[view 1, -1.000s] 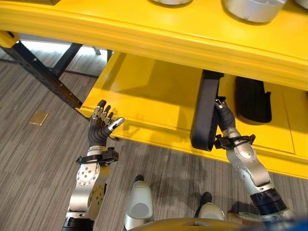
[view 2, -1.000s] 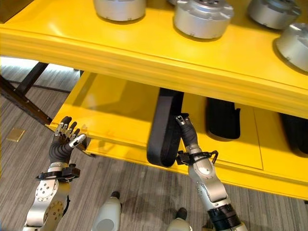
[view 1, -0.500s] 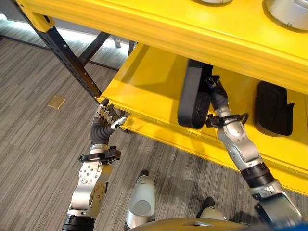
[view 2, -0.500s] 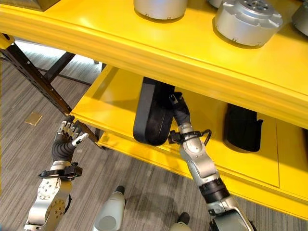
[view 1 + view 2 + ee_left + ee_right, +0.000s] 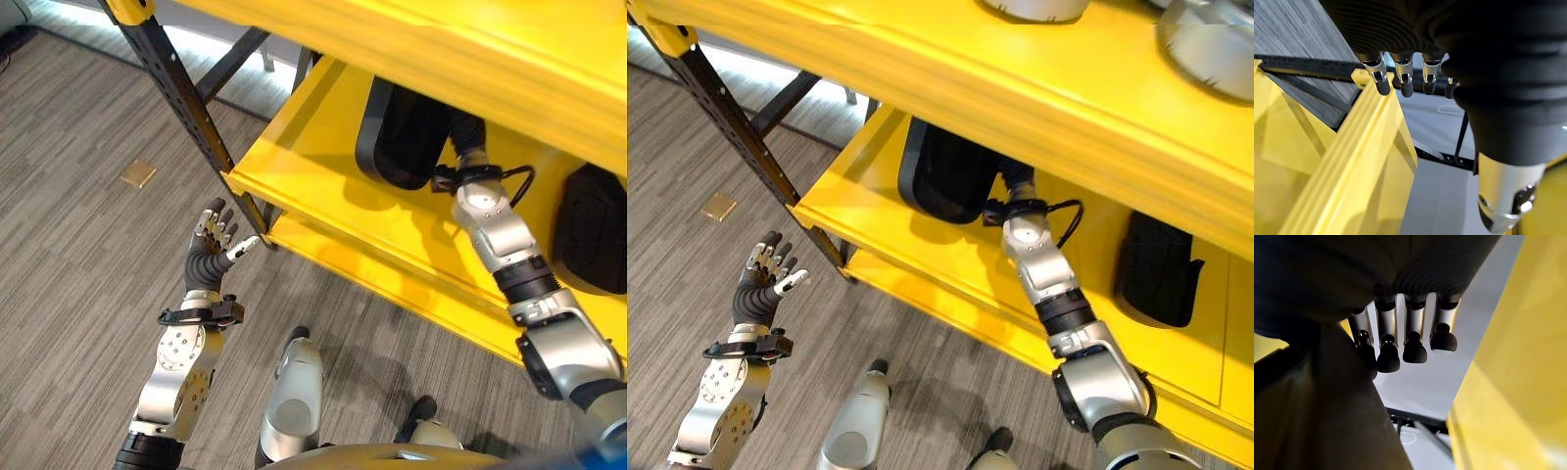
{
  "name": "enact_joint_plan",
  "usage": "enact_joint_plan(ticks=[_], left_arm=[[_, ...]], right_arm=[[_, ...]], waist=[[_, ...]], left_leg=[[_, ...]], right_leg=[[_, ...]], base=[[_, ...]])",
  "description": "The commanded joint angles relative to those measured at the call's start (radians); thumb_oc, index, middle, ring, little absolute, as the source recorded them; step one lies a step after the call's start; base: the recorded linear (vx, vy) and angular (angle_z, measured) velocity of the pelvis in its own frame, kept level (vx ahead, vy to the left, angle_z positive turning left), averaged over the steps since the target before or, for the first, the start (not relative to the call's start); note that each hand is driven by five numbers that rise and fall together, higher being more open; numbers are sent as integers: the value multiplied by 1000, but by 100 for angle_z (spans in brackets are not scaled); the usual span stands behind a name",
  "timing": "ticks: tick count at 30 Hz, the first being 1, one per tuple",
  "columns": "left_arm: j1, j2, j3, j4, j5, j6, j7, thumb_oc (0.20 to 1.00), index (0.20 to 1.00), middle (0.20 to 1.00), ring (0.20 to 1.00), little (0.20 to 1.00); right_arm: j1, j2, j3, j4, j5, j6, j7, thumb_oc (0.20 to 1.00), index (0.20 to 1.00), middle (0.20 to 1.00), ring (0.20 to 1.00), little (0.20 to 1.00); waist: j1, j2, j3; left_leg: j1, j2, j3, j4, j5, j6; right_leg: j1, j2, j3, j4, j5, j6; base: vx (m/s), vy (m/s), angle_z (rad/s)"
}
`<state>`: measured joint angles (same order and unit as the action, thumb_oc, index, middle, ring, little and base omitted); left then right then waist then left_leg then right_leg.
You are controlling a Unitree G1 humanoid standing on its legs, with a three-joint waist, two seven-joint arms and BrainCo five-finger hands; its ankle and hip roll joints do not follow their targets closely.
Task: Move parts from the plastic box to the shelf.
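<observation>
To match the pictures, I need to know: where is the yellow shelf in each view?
Left eye view: yellow shelf across the top and right.
Right eye view: the same, top and right.
Left wrist view: its edge beyond the left hand.
Right wrist view: beside the right hand.
Shared landmark: black post at the shelf's corner.

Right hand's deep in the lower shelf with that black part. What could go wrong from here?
1. The black part stands on edge well back from the front lip of the lower shelf; it could tip outward once released.
2. The right hand reaches under the upper shelf; withdrawing may knock it.
3. The left hand, open, hangs beside the black upright; a step could bump it.
</observation>
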<state>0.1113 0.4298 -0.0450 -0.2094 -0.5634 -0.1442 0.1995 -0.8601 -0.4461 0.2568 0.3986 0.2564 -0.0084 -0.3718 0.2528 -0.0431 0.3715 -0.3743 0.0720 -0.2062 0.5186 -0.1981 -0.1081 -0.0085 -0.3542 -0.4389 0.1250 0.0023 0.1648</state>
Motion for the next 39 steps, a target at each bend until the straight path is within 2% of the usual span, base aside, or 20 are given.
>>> enact_joint_plan(ticks=[1,12,19,31,39], left_arm=[[1,51,-5,-105,-7,-76,2,1000,1000,1000,1000,1000],[-8,47,-24,-104,-8,-88,23,1000,1000,1000,1000,1000],[-4,41,-37,-100,-14,-93,41,1000,1000,1000,1000,1000],[12,55,-39,-116,-35,-88,32,1000,1000,1000,1000,1000],[20,59,-27,-121,-38,-86,18,1000,1000,1000,1000,1000]], right_arm=[[-96,-49,-4,-15,-59,-41,-48,200,200,200,200,200],[-150,-140,2,155,-158,7,-90,200,200,200,200,200],[-156,-132,-2,325,-107,19,-102,200,200,200,200,200],[-189,-175,20,422,-123,39,-100,200,200,200,200,200],[-157,-229,34,389,-241,70,-84,200,200,200,200,200]], waist=[[8,-7,-31],[-4,8,20],[-27,0,29],[-36,-1,45],[-33,-4,51]], left_leg=[[70,4,40,-64,12,32],[45,6,40,-34,6,35],[48,16,46,-34,5,28],[36,19,48,-30,8,28],[22,14,53,-34,10,32]], right_leg=[[-48,-24,43,263,-141,-12],[-78,-25,56,304,-162,-24],[-85,-16,67,309,-169,-28],[-95,-11,71,306,-164,-26],[-97,-13,63,289,-154,-23]], base=[[0,0,0],[-15,14,2],[-5,6,-2],[0,0,0],[0,0,0]])
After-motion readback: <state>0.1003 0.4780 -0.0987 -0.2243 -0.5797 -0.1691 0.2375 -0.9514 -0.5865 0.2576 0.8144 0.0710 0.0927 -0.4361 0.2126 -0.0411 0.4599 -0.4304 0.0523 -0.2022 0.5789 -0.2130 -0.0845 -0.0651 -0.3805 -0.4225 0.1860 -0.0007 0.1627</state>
